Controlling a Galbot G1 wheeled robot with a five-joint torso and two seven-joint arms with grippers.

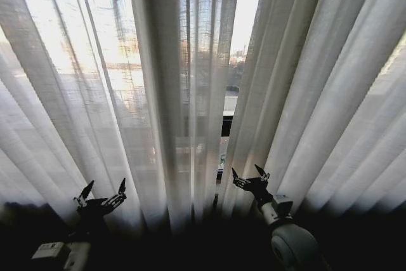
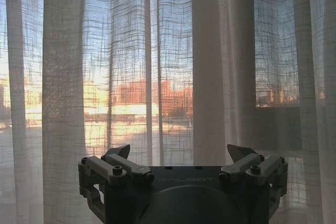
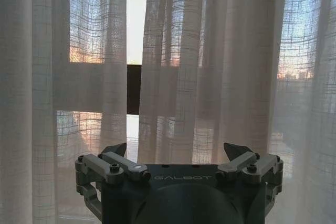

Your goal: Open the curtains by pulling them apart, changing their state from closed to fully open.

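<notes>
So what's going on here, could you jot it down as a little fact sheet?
Curtains: sheer white pleated panels, mostly drawn across the window
Gap: narrow slit between the panels, daylight showing through
Left hand: open, low before the left panel, holding nothing
Right hand: open, low near the gap, holding nothing
Task state: curtains not yet pulled apart

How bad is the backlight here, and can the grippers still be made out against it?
Head view: strong backlight through the curtains, blown out in the gap; left gripper and right gripper are dark open silhouettes, and the pleats fan outward. Left wrist view: warm glow low behind the weave. Right wrist view: bright slit at the gap, the weave sharp.
</notes>
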